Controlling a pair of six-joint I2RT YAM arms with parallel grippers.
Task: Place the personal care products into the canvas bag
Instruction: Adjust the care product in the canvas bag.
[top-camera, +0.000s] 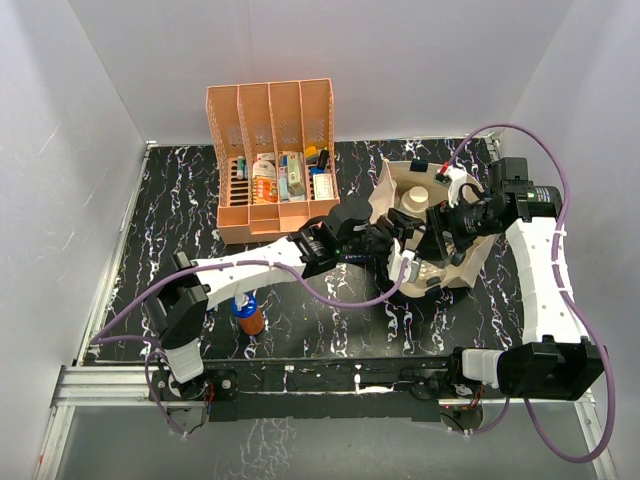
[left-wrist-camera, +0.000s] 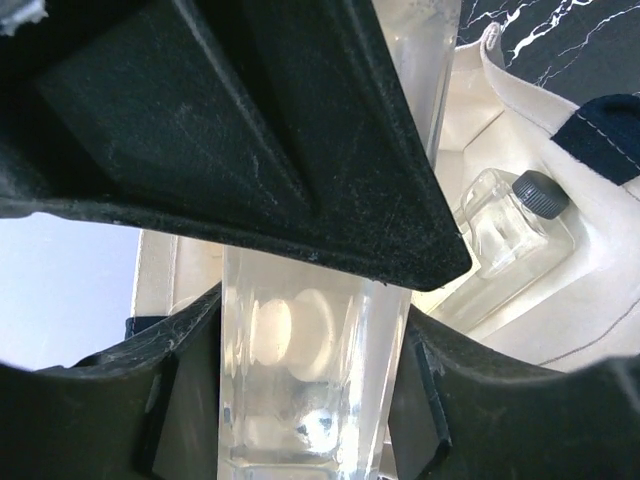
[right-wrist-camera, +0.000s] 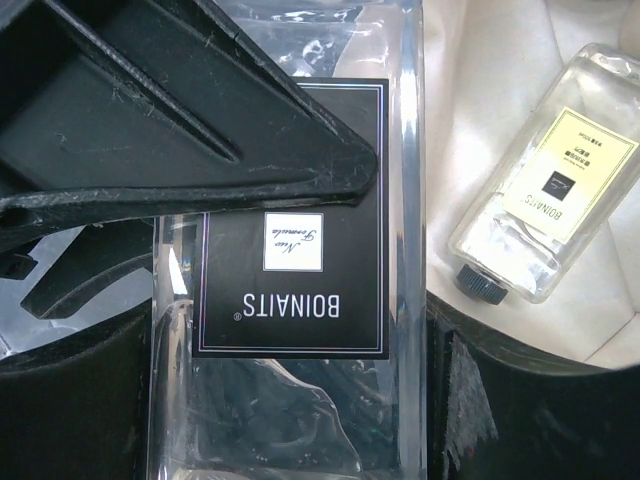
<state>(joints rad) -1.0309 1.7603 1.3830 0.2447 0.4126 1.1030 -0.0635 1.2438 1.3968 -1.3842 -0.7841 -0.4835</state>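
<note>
Two tools meet on one clear bottle over the bag by the counter's right edge: the right tool pinches it; the left tool, I cannot tell. Slick, rigid, likely breakable: grip flat sides.

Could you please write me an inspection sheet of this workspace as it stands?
Surface: black marbled table; no spills seen.
Job's things: canvas bag open at the right; square dark-capped bottle lying inside; tall clear bottle between both sets of jaws over the bag; orange-brown bottle standing on the table by the left arm.
Clutter: orange file rack at the back, holding small packs.
Grippers: right gripper holds the tall clear bottle; left gripper brackets it, grip unclear.
Cables: purple cables loop from both arms.
Surroundings: white walls; nothing else seen.
</note>
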